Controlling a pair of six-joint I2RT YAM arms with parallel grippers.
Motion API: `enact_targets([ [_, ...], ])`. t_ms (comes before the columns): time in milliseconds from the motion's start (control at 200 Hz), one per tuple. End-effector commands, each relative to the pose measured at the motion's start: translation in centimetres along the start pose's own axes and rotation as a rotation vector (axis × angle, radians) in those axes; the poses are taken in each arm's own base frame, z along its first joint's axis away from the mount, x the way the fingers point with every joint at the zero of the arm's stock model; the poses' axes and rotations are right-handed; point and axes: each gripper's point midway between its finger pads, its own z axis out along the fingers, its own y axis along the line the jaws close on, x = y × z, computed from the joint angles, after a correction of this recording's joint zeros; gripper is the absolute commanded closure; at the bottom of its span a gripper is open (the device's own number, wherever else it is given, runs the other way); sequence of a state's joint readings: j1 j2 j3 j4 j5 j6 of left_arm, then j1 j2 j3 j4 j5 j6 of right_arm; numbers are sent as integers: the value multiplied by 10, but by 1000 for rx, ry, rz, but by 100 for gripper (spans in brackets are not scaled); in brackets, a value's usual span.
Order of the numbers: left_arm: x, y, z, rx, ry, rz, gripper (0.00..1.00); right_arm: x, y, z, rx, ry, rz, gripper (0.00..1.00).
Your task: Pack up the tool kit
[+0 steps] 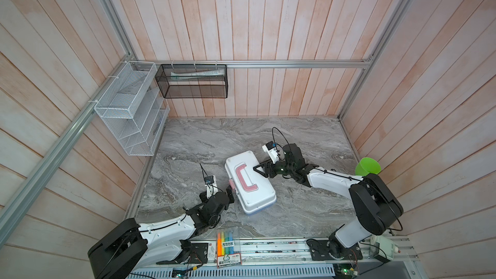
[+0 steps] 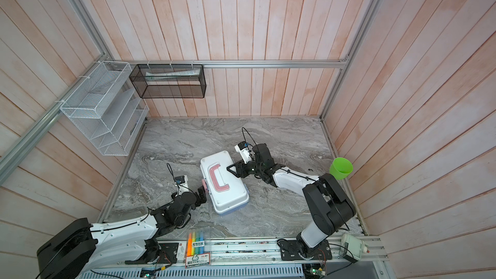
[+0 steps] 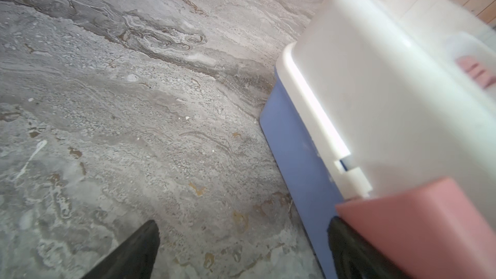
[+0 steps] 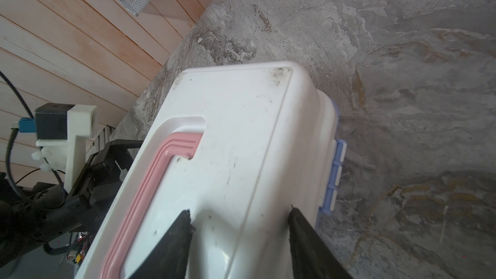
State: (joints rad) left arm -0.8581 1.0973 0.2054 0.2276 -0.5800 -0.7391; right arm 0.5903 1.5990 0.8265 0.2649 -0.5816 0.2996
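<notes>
Tool kit [image 1: 259, 193]: one closed case on counter [image 1: 201, 140]; left claw [image 3: 241, 225] wide beside its pink latch [image 3: 418, 218]; right claw [image 4: 240, 212] half-spread, tips on lid [image 4: 241, 119].

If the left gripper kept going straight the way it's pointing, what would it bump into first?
Most likely the pink latch on the tool kit: one finger of the open left gripper sits right beside it. The other finger faces only bare table, though depth is hard to judge.

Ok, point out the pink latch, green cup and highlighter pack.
pink latch [image 3: 418, 224]: left wrist view, flat face.
green cup [image 1: 368, 167]: a top view, inner wall.
highlighter pack [image 1: 226, 244]: a top view, coloured pens.
</notes>
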Motion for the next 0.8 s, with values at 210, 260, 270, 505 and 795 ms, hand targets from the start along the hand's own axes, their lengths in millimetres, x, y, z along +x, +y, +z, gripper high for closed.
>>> enact_targets([
  [210, -8, -68, -16, 390, 58, -257, 15, 63, -16, 7, 56, 183, 95, 45],
  [260, -8, -69, -18, 404, 60, -288, 17, 63, -16, 8, 55, 183, 96, 45],
  [270, -8, -69, -18, 407, 60, -291, 17, 64, -16, 8, 54, 184, 96, 45],
  [505, -17, -69, -27, 466, 12, -357, 28, 64, -13, 9, 51, 189, 89, 45],
  [795, -24, -62, -35, 499, -49, -395, 40, 63, -12, 9, 47, 188, 87, 45],
])
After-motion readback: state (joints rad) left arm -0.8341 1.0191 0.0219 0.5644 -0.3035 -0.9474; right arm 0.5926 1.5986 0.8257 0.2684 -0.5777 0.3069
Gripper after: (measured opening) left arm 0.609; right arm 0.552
